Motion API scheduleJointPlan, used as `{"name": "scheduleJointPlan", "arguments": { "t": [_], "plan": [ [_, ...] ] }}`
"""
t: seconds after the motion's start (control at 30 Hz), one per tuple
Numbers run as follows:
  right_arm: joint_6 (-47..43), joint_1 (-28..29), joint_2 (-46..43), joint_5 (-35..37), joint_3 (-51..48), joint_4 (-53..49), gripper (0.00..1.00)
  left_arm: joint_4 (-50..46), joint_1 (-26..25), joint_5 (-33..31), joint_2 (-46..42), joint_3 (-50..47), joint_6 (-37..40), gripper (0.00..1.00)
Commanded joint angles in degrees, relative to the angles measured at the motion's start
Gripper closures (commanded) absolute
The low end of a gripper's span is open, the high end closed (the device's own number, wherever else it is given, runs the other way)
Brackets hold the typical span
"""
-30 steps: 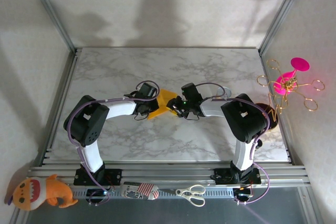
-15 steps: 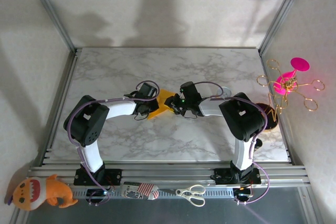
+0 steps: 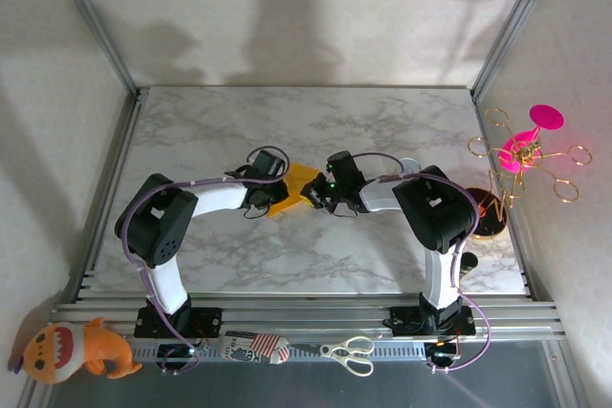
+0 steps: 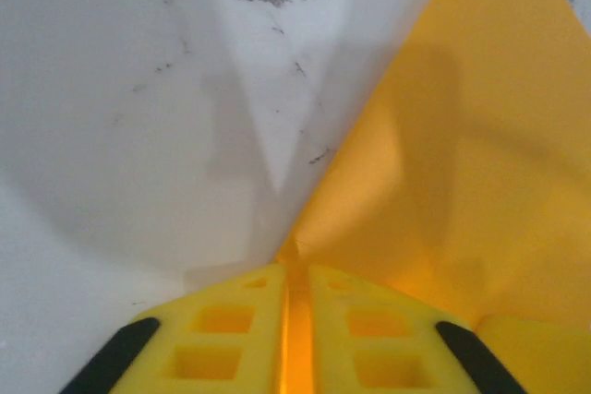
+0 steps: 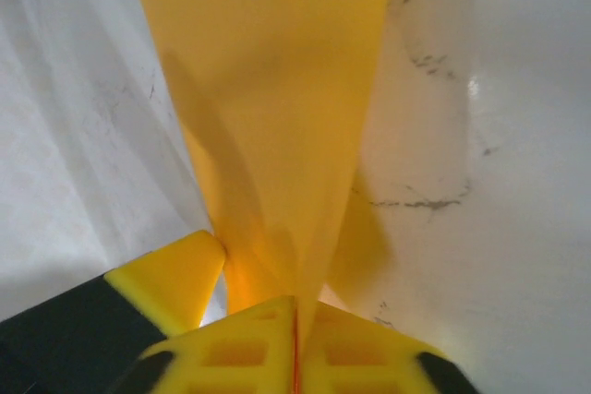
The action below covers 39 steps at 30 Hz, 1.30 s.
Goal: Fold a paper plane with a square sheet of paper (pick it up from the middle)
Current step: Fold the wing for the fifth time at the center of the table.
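Since a second ago the right gripper has clamped down and its wrist has slid a little toward the left arm, while the left arm has barely shifted. I count one sheet of paper, orange-yellow and partly folded. It lies near the middle of the desk, between the two grippers, whose wrists hide part of it from above. On the right wrist camera the pads are pressed together with the paper's narrow end caught in the seam, so that side is grasping it. On the left wrist camera the left gripper has its pads a thin slit apart with the paper's edge running into the slit. I cannot tell whether it is pinching or has let go. Both arms bend inward from the near edge. A dark round object sits at the right edge, partly behind the right arm's elbow. Beyond that edge stands one pink and gold wire stand. On the rail in front of the near edge lie one pair of scissors and one striped pouch, with one orange plush toy off the near-left corner.
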Motion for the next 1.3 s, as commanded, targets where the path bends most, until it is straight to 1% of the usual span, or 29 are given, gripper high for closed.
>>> {"name": "scheduleJointPlan", "arguments": {
  "t": [0.0,0.07,0.17,0.27,0.37,0.4,0.47,0.5,0.6,0.73,0.93,1.13,1.27],
  "plan": [
    [-1.42,0.51,-1.23,2.53,1.37,-1.92,0.96,-1.2,0.75,-1.21,-4.51,0.07,2.89,0.81],
    [-2.57,0.44,-2.79,4.55,1.11,-3.66,0.98,0.56,0.75,-0.79,-6.79,-0.4,5.38,0.77],
    [-3.94,0.27,-5.71,7.71,0.4,-6.23,0.99,4.13,-0.26,-0.59,-9.64,-1.6,11.05,0.64],
    [-4.71,-0.26,-8.18,9.52,-0.27,-8.76,1.0,8.61,-2.45,-1.03,-12.2,-4.53,16.86,0.52],
    [-5.11,-1.35,-9.97,9.99,-0.91,-11.06,0.99,14.7,-3.58,-1.07,-14.85,-9.24,20.99,0.39],
    [-5.35,-1.79,-10.44,9.78,-1.0,-11.69,1.0,17.37,-3.92,-0.59,-15.72,-11.14,22.39,0.33],
    [-5.88,-2.37,-10.89,9.52,-0.63,-13.71,0.99,23.01,-5.12,-0.13,-17.49,-15.01,26.12,0.26],
    [-6.22,-2.7,-10.88,9.41,-0.16,-15.26,0.99,26.11,-5.75,-0.2,-18.38,-17.03,28.23,0.24],
    [-6.57,-3.39,-11.02,8.86,1.02,-18.18,0.99,30.45,-6.72,1.74,-19.67,-20.13,32.77,0.23],
    [-5.85,-3.88,-11.38,7.94,1.53,-18.8,0.99,30.13,-7.51,4.15,-17.1,-19.48,36.63,0.23],
    [-4.68,-4.06,-11.14,6.07,2.34,-19.32,0.97,29.21,-10.16,2.51,-10.84,-16.19,43.27,0.25],
    [-4.77,-4.2,-11.5,5.27,2.64,-19.85,0.95,31.78,-11.86,-0.36,-6.45,-15.2,51.2,0.32],
    [-4.33,-4.24,-11.15,4.34,2.59,-19.56,0.95,31.9,-12.32,-2.65,-3.87,-14.08,54.69,0.39]
  ]
}}
